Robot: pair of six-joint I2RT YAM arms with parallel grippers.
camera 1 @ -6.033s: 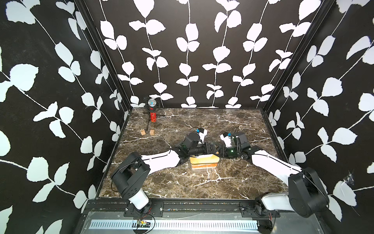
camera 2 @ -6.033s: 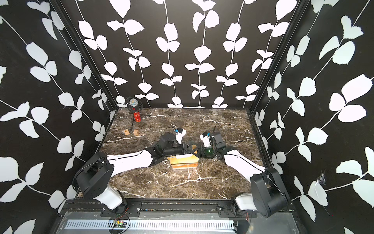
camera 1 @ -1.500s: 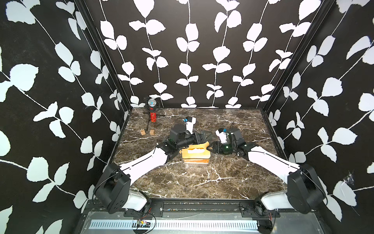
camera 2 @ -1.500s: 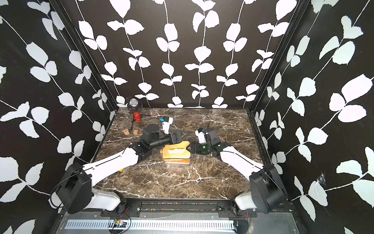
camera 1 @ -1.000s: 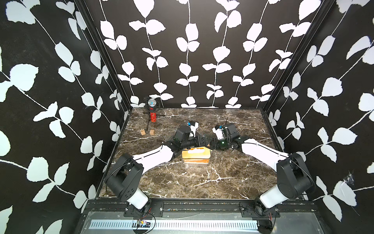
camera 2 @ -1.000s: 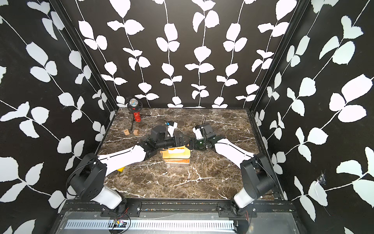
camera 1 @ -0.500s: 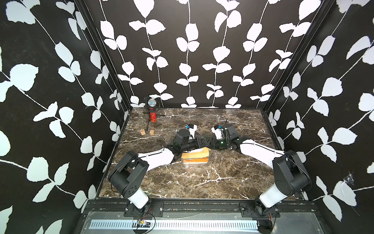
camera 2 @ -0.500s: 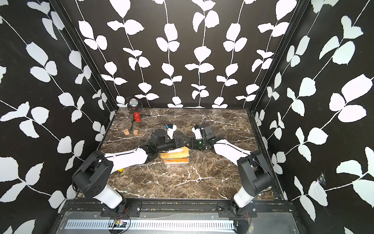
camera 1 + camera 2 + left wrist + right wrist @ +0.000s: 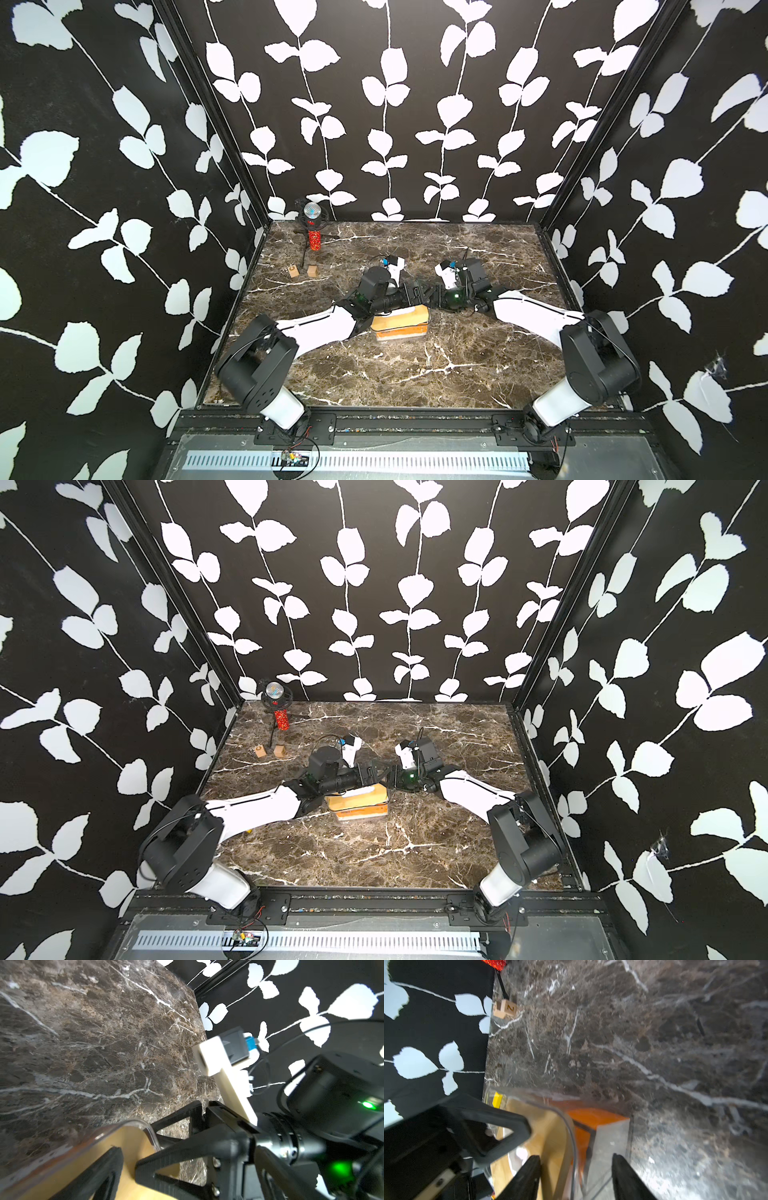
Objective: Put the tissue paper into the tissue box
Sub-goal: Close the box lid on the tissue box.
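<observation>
Tissue paper (image 9: pixel 400 330) is noted already inside the tissue box (image 9: pixel 398 338), near the middle of the marble table (image 9: pixel 415 374) — its orange side is seen through the clear wall. The bamboo lid (image 9: pixel 405 314) is laid over the rim, tilted and slightly askew, and is judged not yet seated. Left gripper (image 9: pixel 417 295) is spread to its widest over the lid's far edge; nothing is held in it. Right gripper (image 9: pixel 434 297) is set at the box corner on its own side, jaws about half apart. In the right wrist view one finger (image 9: pixel 529 1176) is seen over the lid and the other outside the clear wall; whether anything is pinched cannot be told. The pack is judged light and soft, easily crushed — best left where it lies. The box is judged light, stiff and slick, likely to skate on the marble if pushed from one side, so it would be steadied at its short ends. The lid is judged thin and rigid, best pressed flat from above.
</observation>
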